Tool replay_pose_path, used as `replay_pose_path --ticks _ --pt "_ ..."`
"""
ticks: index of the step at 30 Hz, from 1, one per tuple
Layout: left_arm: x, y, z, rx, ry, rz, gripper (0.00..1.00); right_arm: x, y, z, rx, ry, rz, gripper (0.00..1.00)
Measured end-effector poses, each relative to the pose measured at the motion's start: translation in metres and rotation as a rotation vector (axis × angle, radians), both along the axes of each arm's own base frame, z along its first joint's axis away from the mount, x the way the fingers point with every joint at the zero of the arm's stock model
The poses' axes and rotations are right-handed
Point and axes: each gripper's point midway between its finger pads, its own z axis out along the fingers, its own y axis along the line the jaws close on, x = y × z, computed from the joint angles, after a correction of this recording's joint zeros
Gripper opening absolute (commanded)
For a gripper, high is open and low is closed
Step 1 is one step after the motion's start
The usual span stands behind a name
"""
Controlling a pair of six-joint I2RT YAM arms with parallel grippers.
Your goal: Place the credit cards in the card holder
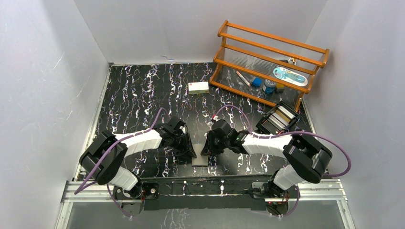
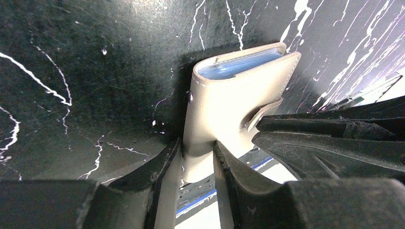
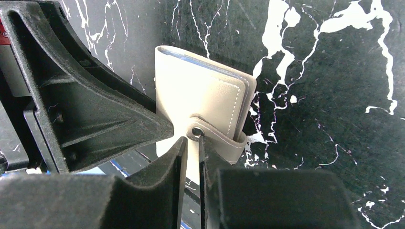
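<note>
The grey-taupe card holder (image 2: 229, 109) is folded, its light blue inside showing at the top edge, and lies flat on the black marbled table. My left gripper (image 2: 198, 145) is shut on its left edge. My right gripper (image 3: 192, 140) is shut on the card holder (image 3: 200, 95) right beside the snap tab (image 3: 215, 138). In the top view both grippers, left (image 1: 191, 150) and right (image 1: 206, 148), meet at the table's front centre with the holder in sight between them. Pale and tan credit cards (image 1: 279, 118) stand in a black tray.
The black tray (image 1: 265, 125) sits at the right. A wooden rack (image 1: 267, 62) with small items stands at the back right. A white box with a red mark (image 1: 198, 87) lies at the back centre. The flat grey card holder lies between the grippers.
</note>
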Motion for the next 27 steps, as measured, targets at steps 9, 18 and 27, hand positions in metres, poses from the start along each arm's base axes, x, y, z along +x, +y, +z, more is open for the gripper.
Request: replay_pose_path --ticks 9,18,27 --pt "0.0 -0.003 0.0 -0.009 0.003 -0.006 0.29 -0.002 -0.004 0.004 -0.064 0.005 0.023 0.22" --pt "0.001 -0.005 0.0 -0.011 0.008 -0.009 0.3 0.013 -0.004 0.025 -0.106 -0.062 0.019 0.23" --pt "0.001 -0.005 0.0 -0.011 0.007 -0.01 0.3 0.013 -0.017 0.007 -0.2 -0.047 0.019 0.23"
